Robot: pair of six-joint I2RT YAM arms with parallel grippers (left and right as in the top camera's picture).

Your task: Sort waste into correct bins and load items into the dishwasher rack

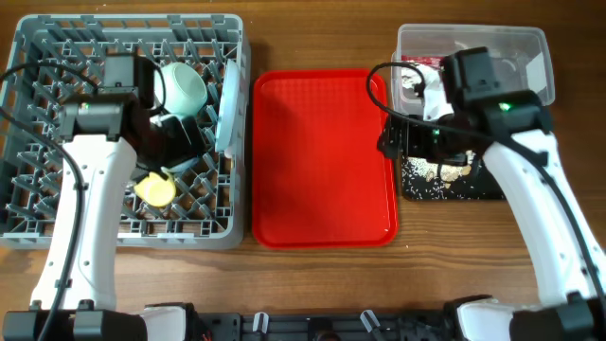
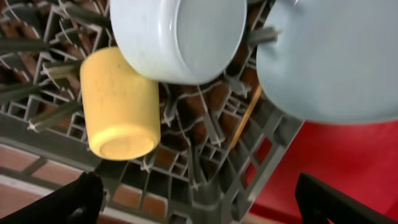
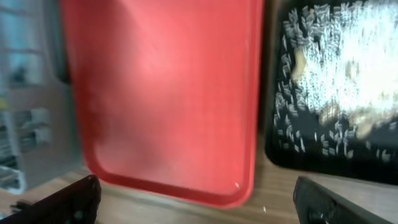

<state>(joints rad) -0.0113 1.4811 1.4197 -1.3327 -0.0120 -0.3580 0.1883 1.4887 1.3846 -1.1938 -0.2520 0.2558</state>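
Evidently both arms are unloaded at this moment.

The left gripper hangs over the dishwasher rack, jaws spread wide, nothing between them. Just ahead of its fingertips the yellow cup lies tipped among the pegs, presumably so that water can drain from it. Beyond the cup, close beside it, a mint bowl leans on edge. To the far side of that bowl the plate stands nearly upright by the rack wall; the pegs appear to hold both at a tilt. A thin wooden stick, probably a chopstick, lies low in the grid under the plate. A second bowl and the fork cannot be made out.

The right gripper is likewise wide and empty, high over the worktop. Ahead of one fingertip lies the red serving tray; ahead of the other, the black tray, which carries the rice scraps, kept apart from dry waste. Farthest, behind the wrist, sits the clear tub, its contents partly hidden by the arm.

Judged from this layout, sorting is close to complete.
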